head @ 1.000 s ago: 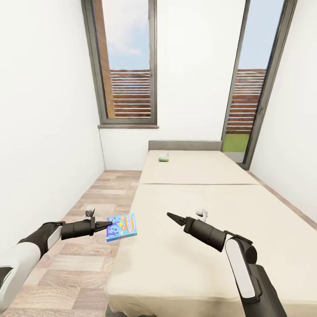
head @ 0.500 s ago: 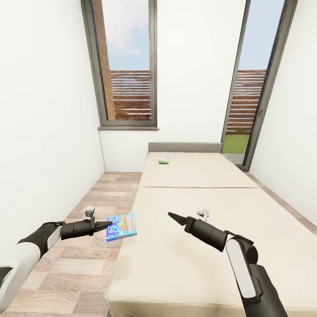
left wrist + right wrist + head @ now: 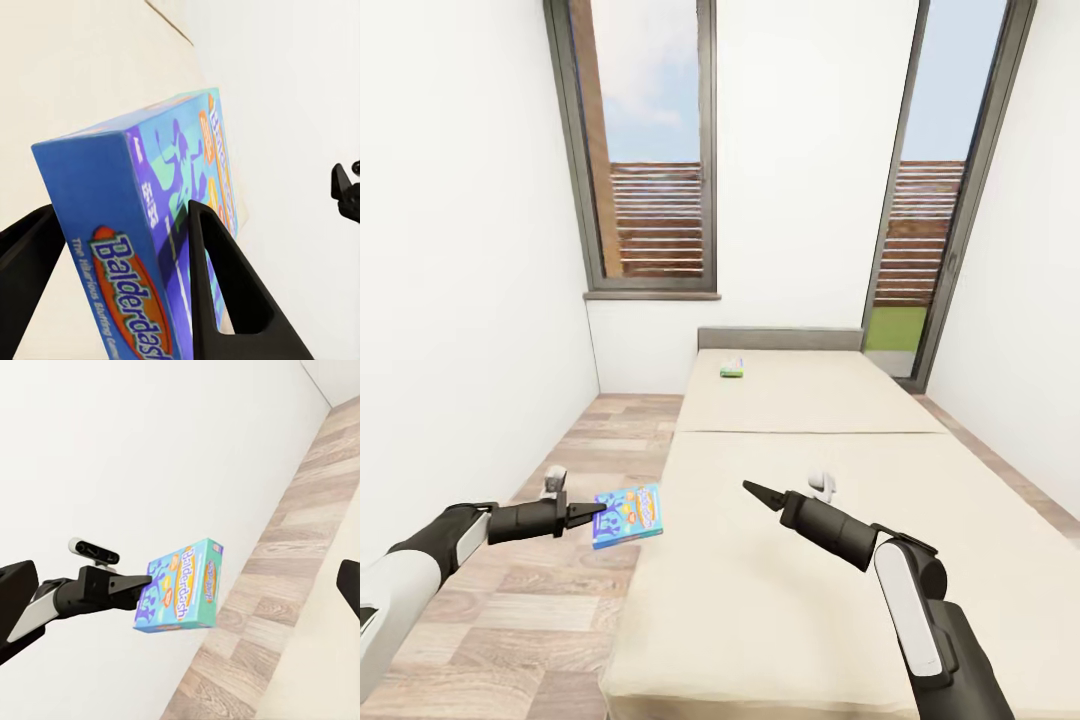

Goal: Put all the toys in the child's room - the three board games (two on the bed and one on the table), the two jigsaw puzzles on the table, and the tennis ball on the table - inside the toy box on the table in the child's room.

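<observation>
My left gripper (image 3: pixel 596 516) is shut on a blue cartoon board game (image 3: pixel 628 515), holding it in the air over the wood floor just off the bed's left edge. In the left wrist view the box (image 3: pixel 150 225) sits clamped between the two black fingers (image 3: pixel 225 285). The right wrist view also looks at this box (image 3: pixel 180 585). My right gripper (image 3: pixel 752 490) hovers above the bed (image 3: pixel 790 580), open and holding nothing. A second board game (image 3: pixel 732 368), small and greenish, lies flat on the mattress near the grey headboard (image 3: pixel 780 338).
A white wall (image 3: pixel 460 300) runs close along the left, with a strip of plank floor (image 3: pixel 560 600) between it and the bed. Tall dark-framed windows (image 3: pixel 650 150) stand behind the headboard. Another white wall borders the bed's right side.
My left arm has drawn slightly to the left with the blue board game still in its grip. The whole view has shifted a little, so the camera moved. The right arm is almost unchanged.
</observation>
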`<state>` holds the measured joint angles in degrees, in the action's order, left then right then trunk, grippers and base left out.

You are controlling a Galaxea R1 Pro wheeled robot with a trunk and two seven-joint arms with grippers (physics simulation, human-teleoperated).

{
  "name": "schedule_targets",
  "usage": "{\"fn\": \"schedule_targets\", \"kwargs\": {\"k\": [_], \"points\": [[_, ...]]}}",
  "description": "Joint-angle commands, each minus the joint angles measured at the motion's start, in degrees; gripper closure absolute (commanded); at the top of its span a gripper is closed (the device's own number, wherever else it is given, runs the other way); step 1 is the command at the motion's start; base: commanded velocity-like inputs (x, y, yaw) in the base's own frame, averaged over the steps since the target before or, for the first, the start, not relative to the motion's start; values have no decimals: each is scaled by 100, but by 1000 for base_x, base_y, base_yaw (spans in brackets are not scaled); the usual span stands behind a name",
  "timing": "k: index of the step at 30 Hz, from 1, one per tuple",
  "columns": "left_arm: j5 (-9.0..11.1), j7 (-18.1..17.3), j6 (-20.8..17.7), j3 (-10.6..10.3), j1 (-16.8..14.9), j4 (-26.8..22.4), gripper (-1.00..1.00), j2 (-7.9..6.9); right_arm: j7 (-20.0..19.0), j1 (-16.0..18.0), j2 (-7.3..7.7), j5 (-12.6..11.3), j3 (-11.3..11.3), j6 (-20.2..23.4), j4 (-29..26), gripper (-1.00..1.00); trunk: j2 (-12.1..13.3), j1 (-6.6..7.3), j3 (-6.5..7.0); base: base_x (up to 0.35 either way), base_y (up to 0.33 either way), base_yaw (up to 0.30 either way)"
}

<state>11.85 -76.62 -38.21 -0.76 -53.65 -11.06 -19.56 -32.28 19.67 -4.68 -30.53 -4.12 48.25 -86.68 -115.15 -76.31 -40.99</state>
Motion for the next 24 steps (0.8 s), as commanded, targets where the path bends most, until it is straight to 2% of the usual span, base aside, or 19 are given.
{"fn": "schedule_targets", "kwargs": {"k": [1,11,17,24], "points": [[19,-15,-67,-12,-3,-1,100,-15,-23,4,-6,1,-16,37,-1,-100,-3,1,-6,0,0,0],[19,-20,-437,-25,-13,-250,100,-157,-17,3,0,-17,-44,36,-8,-100,358,198,156,0,0,0],[19,-19,-708,-26,-14,-384,100,-313,-1,3,8,-26,-122,45,-73,-100,599,330,263,0,0,0],[17,-18,-880,-28,-14,-408,100,-333,2,2,75,-33,-129,88,-133,-100,880,484,389,0,0,0]]}}
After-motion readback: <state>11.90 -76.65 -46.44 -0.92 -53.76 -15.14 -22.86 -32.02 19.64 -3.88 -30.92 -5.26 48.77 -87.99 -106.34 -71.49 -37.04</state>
